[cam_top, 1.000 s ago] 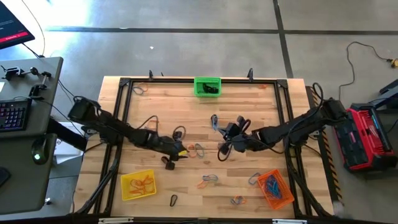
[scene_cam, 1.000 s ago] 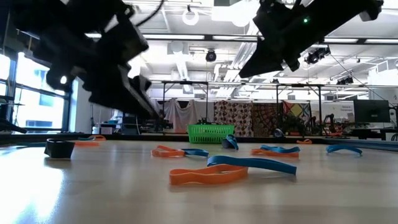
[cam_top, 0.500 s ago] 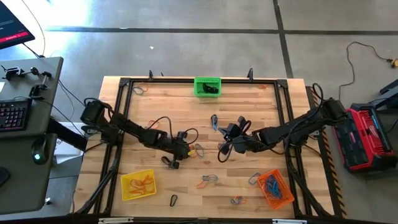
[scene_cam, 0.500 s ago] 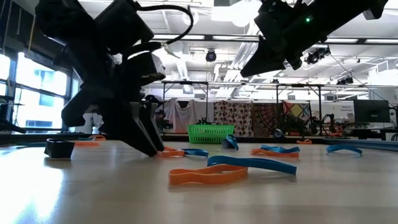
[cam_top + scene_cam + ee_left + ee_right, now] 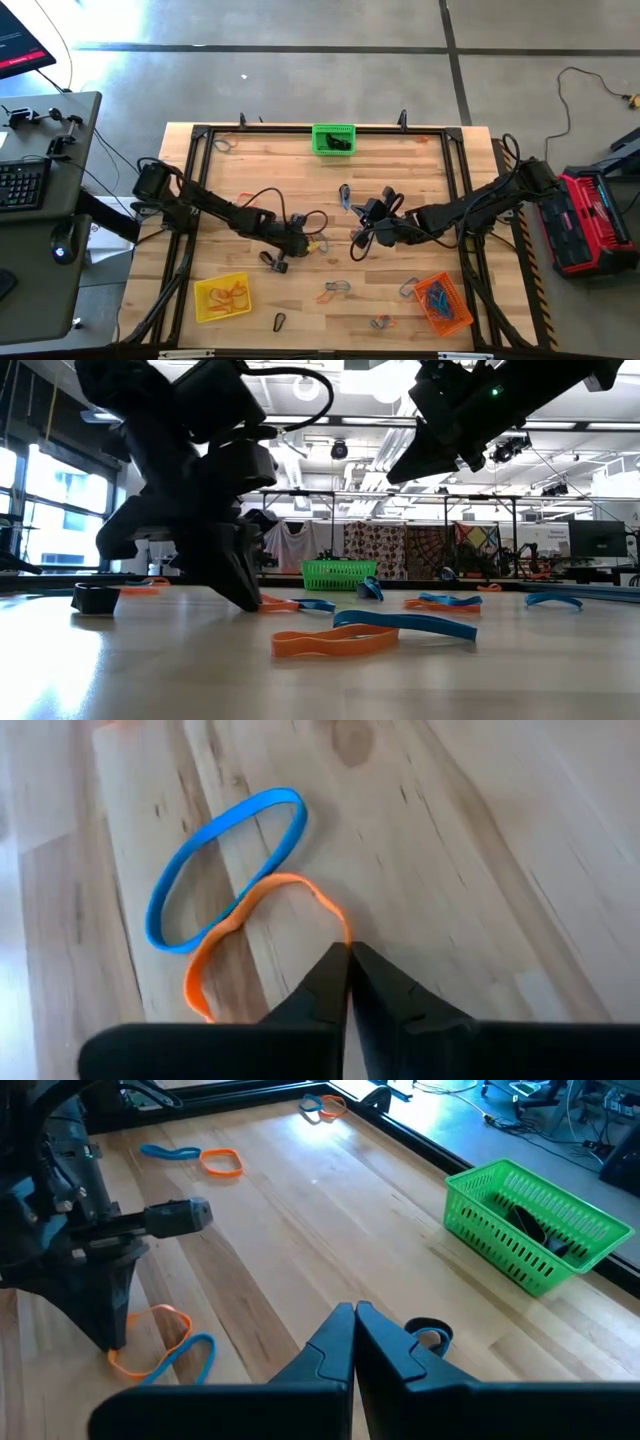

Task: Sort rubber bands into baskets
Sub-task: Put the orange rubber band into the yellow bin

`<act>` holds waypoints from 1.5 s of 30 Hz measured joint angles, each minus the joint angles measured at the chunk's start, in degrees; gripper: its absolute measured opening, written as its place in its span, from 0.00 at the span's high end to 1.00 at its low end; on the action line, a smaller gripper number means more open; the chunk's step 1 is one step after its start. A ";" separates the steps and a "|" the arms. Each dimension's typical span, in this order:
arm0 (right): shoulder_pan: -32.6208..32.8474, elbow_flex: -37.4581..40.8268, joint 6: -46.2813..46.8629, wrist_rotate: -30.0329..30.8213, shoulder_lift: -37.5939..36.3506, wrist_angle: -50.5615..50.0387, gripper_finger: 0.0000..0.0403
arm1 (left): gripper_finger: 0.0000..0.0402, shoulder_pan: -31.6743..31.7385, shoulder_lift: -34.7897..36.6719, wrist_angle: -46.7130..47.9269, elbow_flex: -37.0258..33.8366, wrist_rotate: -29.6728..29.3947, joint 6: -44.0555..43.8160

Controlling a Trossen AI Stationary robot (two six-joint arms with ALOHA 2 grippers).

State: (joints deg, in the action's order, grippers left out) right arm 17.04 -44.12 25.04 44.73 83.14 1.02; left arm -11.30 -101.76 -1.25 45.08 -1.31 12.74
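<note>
An orange rubber band (image 5: 215,955) lies on the wooden table, crossing a blue one (image 5: 215,860), near the table's middle (image 5: 318,240). My left gripper (image 5: 348,952) is down at the table and shut on the orange band; the low view shows its fingers (image 5: 243,598) at the tabletop. My right gripper (image 5: 354,1312) hangs shut above the table (image 5: 368,228), to the right of those bands, with nothing seen between its fingers. The green basket (image 5: 333,138) stands at the far edge, the yellow basket (image 5: 222,297) near left, the orange basket (image 5: 442,303) near right. My left gripper pinches the orange band's curved end (image 5: 338,925) between its two fingertips. The fingers come from above, slanting down toward the table's right. The band's remaining loop lies slack on the table (image 5: 150,1342), over the blue band.
More loose bands lie scattered: orange and blue ones (image 5: 335,290) toward the near edge, a blue one (image 5: 382,322), a black one (image 5: 280,320), another (image 5: 345,195) farther back. A thick black band (image 5: 95,598) stands near my left gripper. A black frame (image 5: 195,200) borders the table.
My left gripper has come down to the tabletop at the orange band and shut on the band's end. The band still lies on the table.
</note>
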 joint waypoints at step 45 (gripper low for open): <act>0.00 -0.07 -1.05 0.17 0.06 -0.75 1.00 | 1.00 -39.13 24.73 38.51 0.93 3.80 -47.02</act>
State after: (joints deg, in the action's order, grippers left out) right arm 17.04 -44.18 23.99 44.91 83.20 0.27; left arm -50.43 -77.03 37.27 46.00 2.49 -34.28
